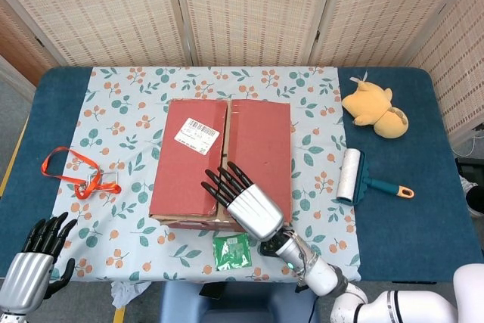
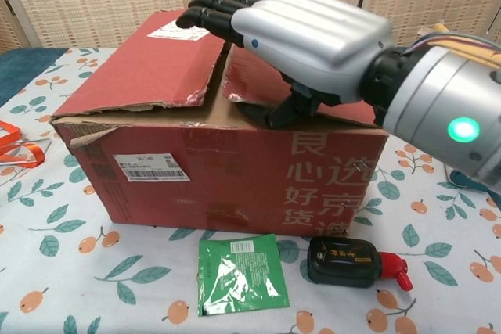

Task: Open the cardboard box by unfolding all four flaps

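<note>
The red cardboard box (image 1: 189,164) stands on the floral cloth with its two top flaps lying flat and a torn seam (image 2: 213,76) between them. My right hand (image 1: 243,200) hovers over the box's near edge. Its fingers (image 2: 211,12) stretch flat across the seam, and the thumb (image 2: 283,113) touches the front edge of the right flap (image 2: 258,64). It holds nothing. My left hand (image 1: 38,259) hangs off the table at the bottom left of the head view, fingers apart and empty. The chest view does not show it.
A green sachet (image 2: 240,274) and a small black bottle with a red cap (image 2: 352,263) lie in front of the box. An orange ribbon (image 1: 76,175) lies to the left. A lint roller (image 1: 352,175) and a yellow plush toy (image 1: 376,111) lie to the right.
</note>
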